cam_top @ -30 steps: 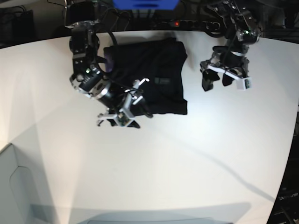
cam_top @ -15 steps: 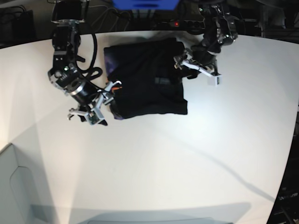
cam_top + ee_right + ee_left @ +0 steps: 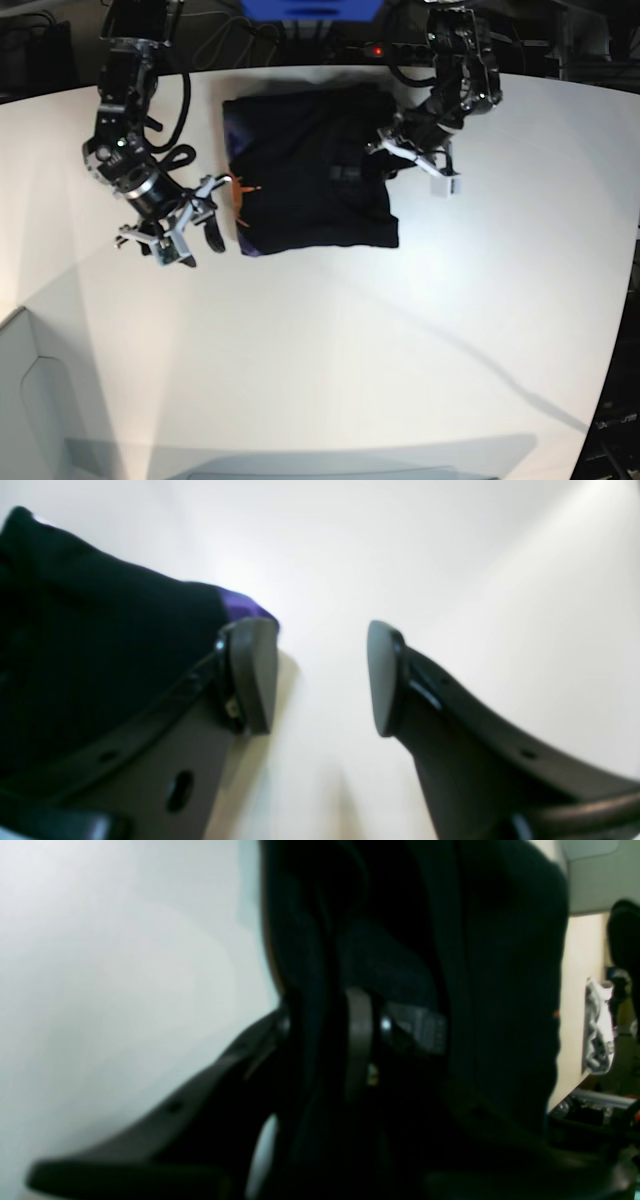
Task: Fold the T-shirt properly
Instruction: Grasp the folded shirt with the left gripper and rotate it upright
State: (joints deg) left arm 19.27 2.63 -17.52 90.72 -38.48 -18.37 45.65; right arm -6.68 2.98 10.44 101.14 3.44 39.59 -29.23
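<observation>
The black T-shirt (image 3: 310,170) lies folded into a rough square at the back of the white table (image 3: 400,340). Orange and purple print (image 3: 240,192) shows along its left edge. My left gripper (image 3: 392,152) is at the shirt's right edge. In the left wrist view, black cloth (image 3: 500,965) fills the gap of that gripper (image 3: 320,1040), which is shut on a fold of it. My right gripper (image 3: 203,240) stands open just left of the shirt's lower left corner. The right wrist view shows nothing between its fingers (image 3: 322,677), with the shirt's purple-edged corner (image 3: 245,607) beside the left finger.
A power strip with a red light (image 3: 375,48) and cables run along the table's back edge, next to a blue object (image 3: 310,8). A grey bin (image 3: 20,400) sits at the lower left corner.
My left gripper came in from the right onto the shirt's right edge and closed on the cloth. My right gripper pulled back leftward off the shirt's lower left corner, still open.
</observation>
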